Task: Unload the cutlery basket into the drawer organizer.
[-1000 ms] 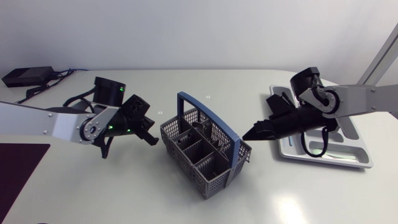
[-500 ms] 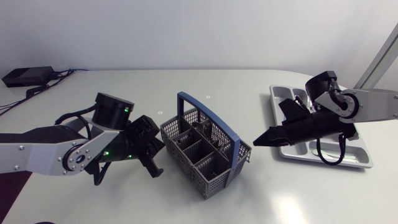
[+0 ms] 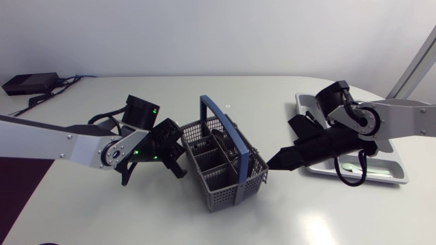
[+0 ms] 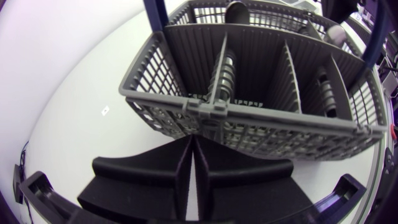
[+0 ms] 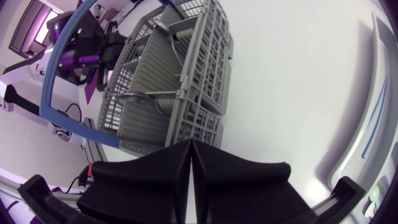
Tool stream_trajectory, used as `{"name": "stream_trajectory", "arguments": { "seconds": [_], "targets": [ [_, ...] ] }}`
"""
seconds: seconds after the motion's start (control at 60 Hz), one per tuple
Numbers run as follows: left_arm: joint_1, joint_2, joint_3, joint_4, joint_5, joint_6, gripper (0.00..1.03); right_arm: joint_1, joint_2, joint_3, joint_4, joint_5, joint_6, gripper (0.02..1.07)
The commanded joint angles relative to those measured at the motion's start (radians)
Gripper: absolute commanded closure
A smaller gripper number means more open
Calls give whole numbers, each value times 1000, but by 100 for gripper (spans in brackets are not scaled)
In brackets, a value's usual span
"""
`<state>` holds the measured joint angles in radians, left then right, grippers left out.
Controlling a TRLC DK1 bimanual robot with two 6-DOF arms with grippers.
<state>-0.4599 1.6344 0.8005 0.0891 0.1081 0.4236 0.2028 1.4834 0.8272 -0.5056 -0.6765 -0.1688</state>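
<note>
The grey cutlery basket [image 3: 225, 167] with a blue handle [image 3: 221, 126] stands mid-table, between my two grippers. My left gripper [image 3: 177, 168] is shut and empty, its tip at the basket's left wall [image 4: 249, 118]. My right gripper [image 3: 268, 163] is also shut and empty, pressing on the basket's right corner [image 5: 186, 93]. Several pieces of cutlery stand in the compartments, among them a metal handle [image 4: 225, 68] and a spoon [image 5: 134, 96]. The grey drawer organizer [image 3: 402, 178] lies at the right, partly hidden by my right arm.
A black box with cables [image 3: 27, 83] sits at the back left corner. A dark purple mat [image 3: 20, 184] lies at the table's left front edge. Bare white table lies in front of the basket and behind it.
The basket has turned. My left gripper has swung right up to its wall. My right gripper drew back toward the organizer, then returned to the basket's corner.
</note>
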Motion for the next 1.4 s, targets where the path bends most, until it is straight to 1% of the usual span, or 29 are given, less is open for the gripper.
{"name": "stream_trajectory", "arguments": {
  "seconds": [0.0,0.067,0.2,0.3,0.367,0.483,0.517,0.583,0.65,0.717,0.817,0.833,0.883,0.983,1.0,1.033,1.083,1.1,1.167,1.383],
  "targets": [
    [26,56,75,26,10,9,98,46,-14,-19,-21,-3,3,101],
    [44,93,106,28,10,10,97,78,-15,-19,-22,5,9,101],
    [86,151,160,28,10,27,97,187,-3,-3,-19,32,38,101],
    [122,162,175,26,22,41,97,265,18,24,-7,46,74,101],
    [152,156,172,21,35,53,97,291,34,50,7,68,97,101],
    [198,96,134,9,50,73,97,282,28,78,-4,75,101,101],
    [214,44,95,8,53,89,97,261,15,79,-5,89,101,101],
    [225,-13,55,1,62,104,97,231,-3,81,-2,111,101,101],
    [228,-108,-4,-20,64,119,97,182,-8,90,9,140,101,101],
    [227,-234,-76,-60,82,132,97,145,0,98,45,175,103,101],
    [199,-337,-126,-117,91,133,97,86,44,128,104,190,130,101],
    [176,-387,-149,-147,91,132,98,73,60,139,118,193,137,101],
    [153,-424,-164,-169,91,129,98,53,81,150,160,206,155,101],
    [75,-518,-211,-219,91,109,98,27,129,176,217,212,178,101],
    [70,-521,-213,-223,91,106,98,24,141,182,230,218,181,101],
    [24,-545,-227,-258,91,96,98,23,160,191,257,232,189,101],
    [3,-553,-234,-272,91,93,98,24,176,201,272,238,196,101],
    [-22,-564,-239,-288,91,86,98,23,195,213,285,242,199,101],
    [-60,-571,-244,-319,91,78,100,24,227,236,308,258,204,101],
    [-109,-596,-236,-379,93,70,100,26,325,328,335,279,222,101]
  ]
}}
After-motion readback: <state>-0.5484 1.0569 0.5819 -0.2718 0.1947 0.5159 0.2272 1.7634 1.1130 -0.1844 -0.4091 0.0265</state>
